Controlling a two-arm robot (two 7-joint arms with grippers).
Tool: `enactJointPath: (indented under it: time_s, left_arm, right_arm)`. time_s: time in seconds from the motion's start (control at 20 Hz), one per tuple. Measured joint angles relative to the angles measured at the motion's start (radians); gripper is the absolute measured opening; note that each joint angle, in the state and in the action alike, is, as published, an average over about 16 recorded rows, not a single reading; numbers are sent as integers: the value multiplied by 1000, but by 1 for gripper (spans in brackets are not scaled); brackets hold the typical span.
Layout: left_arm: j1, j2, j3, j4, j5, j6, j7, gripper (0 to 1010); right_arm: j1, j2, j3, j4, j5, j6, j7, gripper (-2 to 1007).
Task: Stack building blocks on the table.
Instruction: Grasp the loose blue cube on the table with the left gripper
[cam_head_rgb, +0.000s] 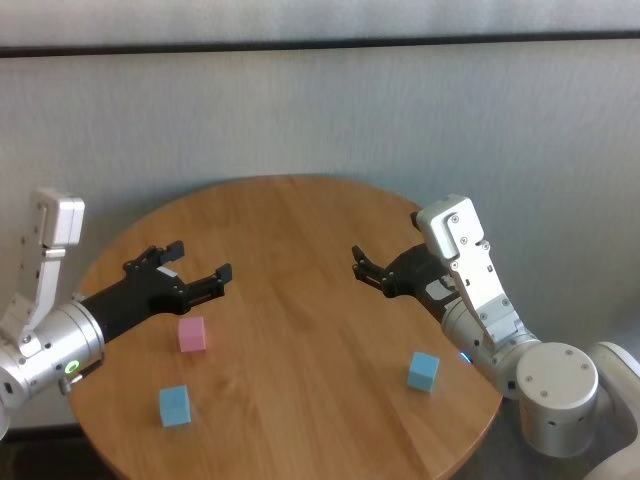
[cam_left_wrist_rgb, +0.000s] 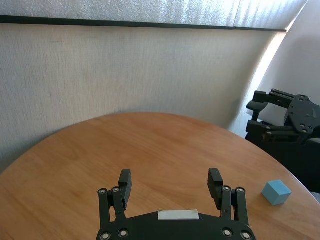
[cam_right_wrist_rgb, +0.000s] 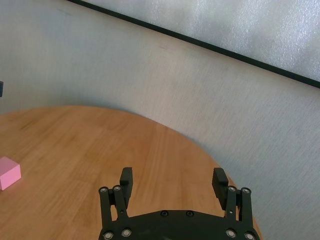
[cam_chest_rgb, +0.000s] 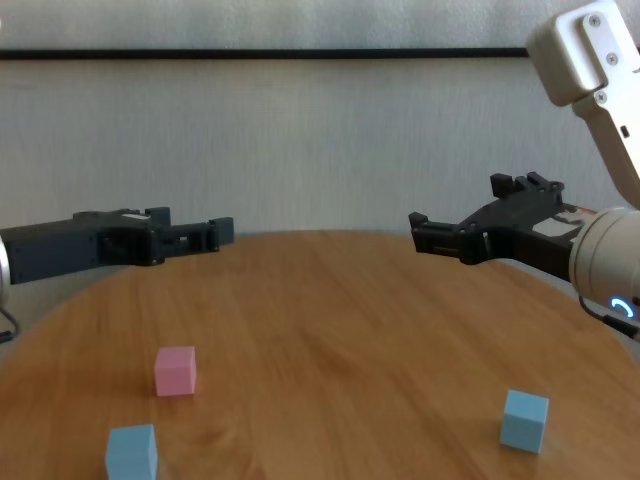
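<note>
Head view: left tool (cam_head_rgb: 200, 262) and right tool (cam_head_rgb: 366, 266) spread, empty, above table (cam_head_rgb: 300, 330); blocks unstacked.

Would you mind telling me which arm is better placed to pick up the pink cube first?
The left. Its open pincer hovers just beyond the pink cube, with a light blue cube nearby. The right pincer, also open, hangs across the table, nearer the other light blue cube.
</note>
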Motion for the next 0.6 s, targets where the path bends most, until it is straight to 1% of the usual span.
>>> enactJointPath:
  time_s: [0.6]
  left_arm:
    - [0,0,0,0,0,0,0,1000]
  right_arm:
    - [0,0,0,0,0,0,0,1001]
